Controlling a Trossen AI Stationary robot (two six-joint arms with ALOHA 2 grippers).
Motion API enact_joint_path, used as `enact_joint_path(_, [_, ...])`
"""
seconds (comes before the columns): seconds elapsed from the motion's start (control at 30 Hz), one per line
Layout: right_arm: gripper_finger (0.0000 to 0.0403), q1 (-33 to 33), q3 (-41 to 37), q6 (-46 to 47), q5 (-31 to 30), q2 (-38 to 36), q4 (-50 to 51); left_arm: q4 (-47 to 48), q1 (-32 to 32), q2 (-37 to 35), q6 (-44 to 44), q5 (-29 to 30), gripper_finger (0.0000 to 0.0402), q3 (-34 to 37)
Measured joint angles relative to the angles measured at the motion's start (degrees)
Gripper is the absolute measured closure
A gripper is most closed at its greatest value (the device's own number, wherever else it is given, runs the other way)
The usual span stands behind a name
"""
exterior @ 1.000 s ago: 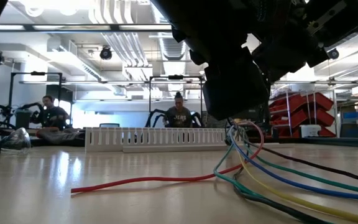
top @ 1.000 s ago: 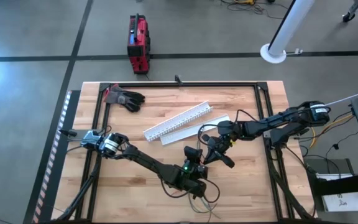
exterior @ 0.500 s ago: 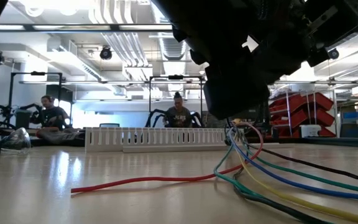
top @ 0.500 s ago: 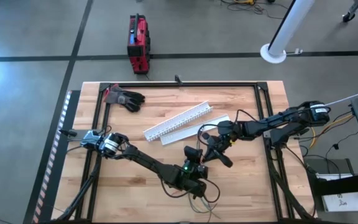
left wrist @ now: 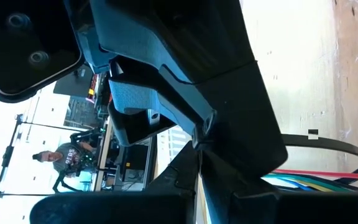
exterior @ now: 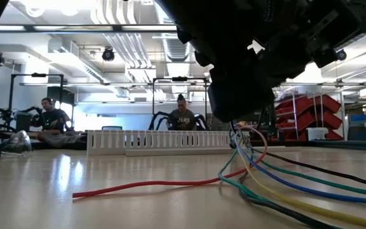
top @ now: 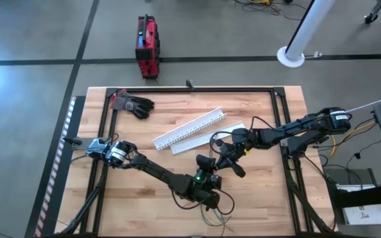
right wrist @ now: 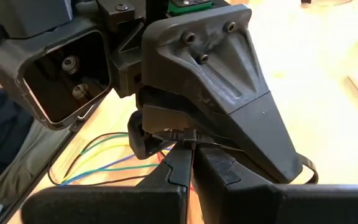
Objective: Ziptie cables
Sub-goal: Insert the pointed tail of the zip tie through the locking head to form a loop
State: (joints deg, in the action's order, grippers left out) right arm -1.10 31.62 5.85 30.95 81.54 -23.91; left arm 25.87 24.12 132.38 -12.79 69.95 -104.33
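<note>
The cables (exterior: 278, 175) are thin green, blue, yellow, red and dark wires. They gather into a bunch under my two grippers and fan out over the wooden table toward its near edge (top: 214, 213). One red wire (exterior: 151, 184) trails off along the table. My left gripper (top: 210, 174) is shut at the bunch. My right gripper (right wrist: 191, 163) meets it tip to tip from the right and is shut on a thin black zip tie (right wrist: 178, 134), whose loop (right wrist: 307, 168) shows beside the left gripper. My left gripper is shut where the cables (left wrist: 319, 182) come together, but its own fingers hide the place of contact. The wires run out from under it and lie slack on the table. My right gripper pinches the zip tie's thin black strip (right wrist: 185, 138) between its two fingertips, right in front of the left gripper's fingers. The fingers slant down from the table's right.
A long white slotted channel (top: 189, 127) and its flat lid (top: 204, 139) lie behind the grippers. A dark glove (top: 132, 104) lies at the far left corner. A black frame (top: 177, 89) runs round the table. People sit in the room beyond the table.
</note>
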Motion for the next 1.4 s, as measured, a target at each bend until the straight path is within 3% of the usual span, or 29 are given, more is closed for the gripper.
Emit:
enact_joint_path(0.93, [0.0403, -0.13, 0.0, -4.44, 4.08, -0.02, 2.59, -2.91, 0.44, -0.33, -0.2, -0.17, 0.0401, -0.42])
enact_joint_path(1.4, [0.0403, -0.02, -0.07, -3.29, 3.94, -0.04, 1.47, -2.94, 0.7, -0.42, 0.84, -4.31, 0.0401, -1.01])
